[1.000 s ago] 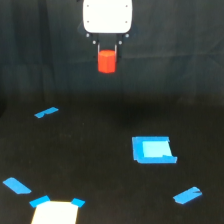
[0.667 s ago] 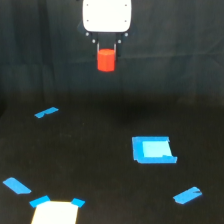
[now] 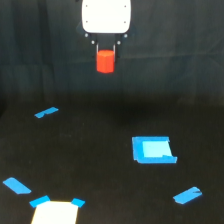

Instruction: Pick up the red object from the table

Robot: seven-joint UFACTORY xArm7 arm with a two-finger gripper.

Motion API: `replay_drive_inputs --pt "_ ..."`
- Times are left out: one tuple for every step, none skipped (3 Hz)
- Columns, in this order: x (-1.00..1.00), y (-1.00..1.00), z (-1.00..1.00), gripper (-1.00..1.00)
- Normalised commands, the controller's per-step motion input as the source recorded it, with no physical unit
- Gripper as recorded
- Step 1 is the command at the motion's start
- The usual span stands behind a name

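The red object (image 3: 105, 61) is a small red-orange stubby block hanging in the air at the top of the exterior view, well above the black table (image 3: 100, 165). My gripper (image 3: 105, 54) is shut on its upper part, with dark fingers on either side under the white gripper head (image 3: 106, 17). The block's lower half shows below the fingers against the dark backdrop.
Blue tape strips lie on the table at the left (image 3: 46, 112), the lower left (image 3: 16, 185) and the lower right (image 3: 187, 195). A blue square with a pale centre (image 3: 152, 149) sits right of centre. A blue-edged pale square (image 3: 56, 211) is at the bottom edge.
The gripper with the red block has barely moved and stays shut on it. Nothing on the table has moved.
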Motion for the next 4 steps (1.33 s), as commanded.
replay_drive_inputs --pt "-0.04 -0.23 0.15 -0.95" --pt "-0.02 0.21 0.32 -1.00" --pt "0.03 -0.18 0.25 -1.00" --pt "0.08 0.22 0.21 -0.79"
